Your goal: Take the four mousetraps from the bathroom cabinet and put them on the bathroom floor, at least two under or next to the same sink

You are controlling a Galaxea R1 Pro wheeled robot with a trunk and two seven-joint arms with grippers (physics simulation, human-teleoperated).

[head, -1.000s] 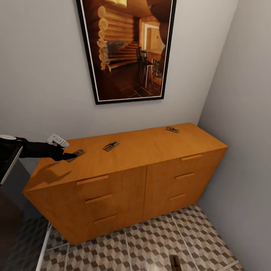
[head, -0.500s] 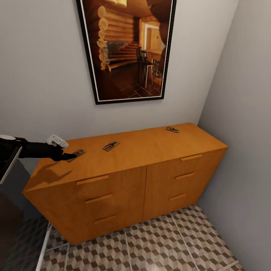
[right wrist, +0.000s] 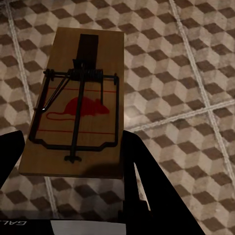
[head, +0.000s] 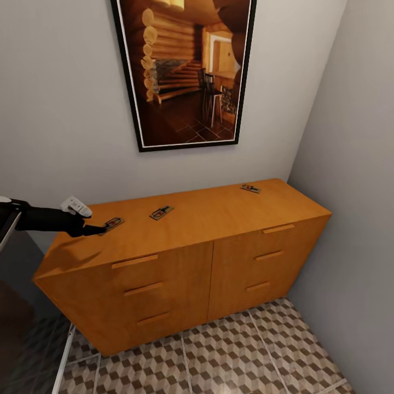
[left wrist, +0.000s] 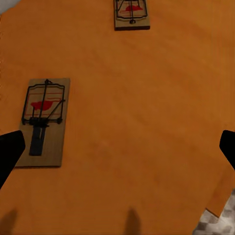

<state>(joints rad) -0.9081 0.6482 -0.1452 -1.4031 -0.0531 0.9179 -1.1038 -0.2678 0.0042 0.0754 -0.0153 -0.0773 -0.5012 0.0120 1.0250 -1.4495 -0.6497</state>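
Three mousetraps lie on top of the orange-brown cabinet (head: pixel 219 219): one near its left end (head: pixel 112 223), one a little further right (head: pixel 161 212), one at the far right back (head: pixel 250 188). My left gripper (head: pixel 94 230) hovers open just left of the leftmost trap (left wrist: pixel 44 122), which lies by one dark finger (left wrist: pixel 10 154); the second trap (left wrist: pixel 131 13) lies beyond. In the right wrist view my right gripper (right wrist: pixel 73 169) is shut on a fourth mousetrap (right wrist: pixel 78 103), held flat above the cube-patterned bathroom floor (right wrist: pixel 186 73).
A large framed picture (head: pixel 183 71) hangs on the wall above the cabinet. A grey side wall (head: pixel 350 191) closes the space on the right. Tiled floor (head: pixel 230 355) runs in front of the cabinet's drawers. A dark shape (head: pixel 22 328) fills the lower left.
My left gripper has drawn back to the left, off the near end of the leftmost trap. The trap seen at the head view's bottom edge a second ago has left that view.
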